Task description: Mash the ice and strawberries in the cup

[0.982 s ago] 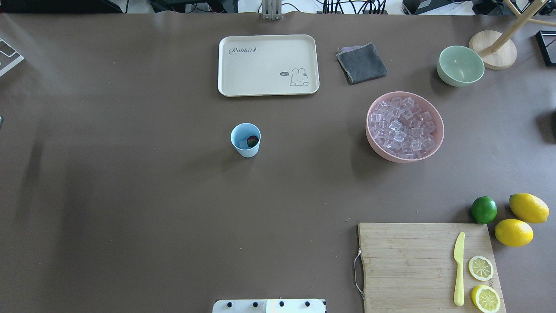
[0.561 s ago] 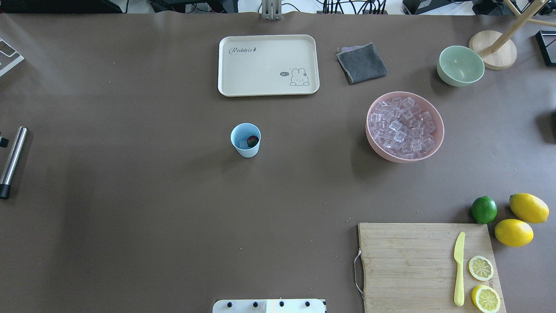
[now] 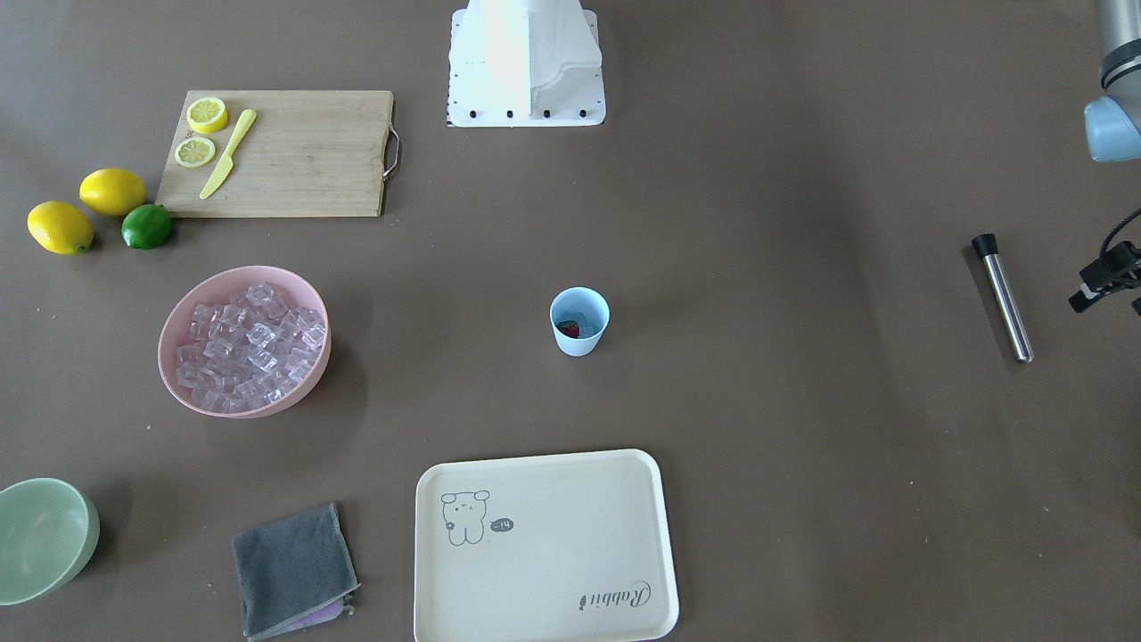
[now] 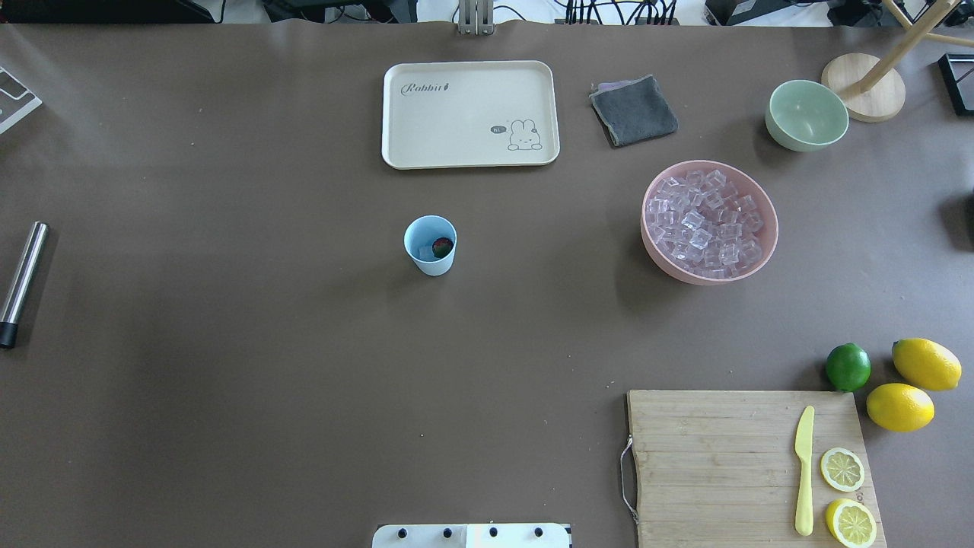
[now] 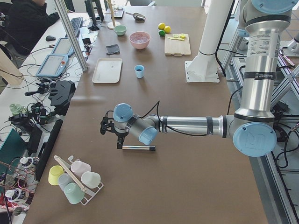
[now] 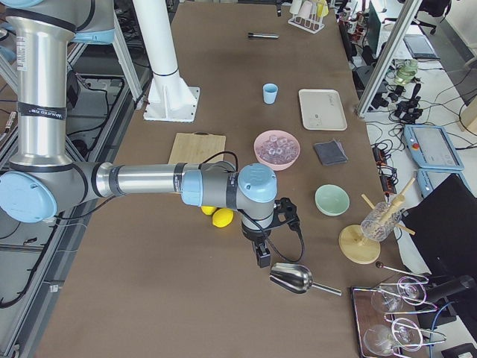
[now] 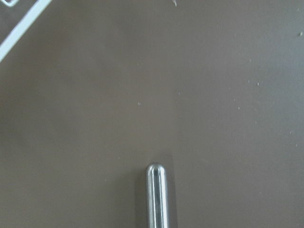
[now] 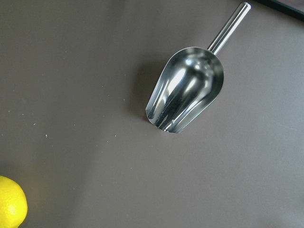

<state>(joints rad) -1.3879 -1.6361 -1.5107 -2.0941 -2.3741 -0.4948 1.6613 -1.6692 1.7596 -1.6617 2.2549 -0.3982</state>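
The light-blue cup (image 4: 430, 245) stands upright mid-table, also in the front-facing view (image 3: 579, 321). Inside it lie one red strawberry (image 4: 442, 245) and a clear ice cube (image 4: 424, 253). More ice (image 4: 704, 222) fills the pink bowl (image 4: 767, 228). A metal rod with a black end (image 4: 21, 281) lies on the table at the far left, also in the left wrist view (image 7: 156, 194). My left gripper (image 5: 106, 126) hovers beside the rod, apart from it; it is open. My right gripper (image 6: 262, 259) hangs near a metal scoop (image 8: 185, 97); it is open.
A cream tray (image 4: 470, 114) and grey cloth (image 4: 633, 110) lie behind the cup. A pale green bowl (image 4: 806, 114) stands far right. A cutting board (image 4: 708, 464) holds a yellow knife and lemon slices; lemons and a lime (image 4: 848, 367) lie beside it.
The metal rod has come into the overhead view at the left edge and lies still. The black gripper part beside it has left that view. The cup has not moved.
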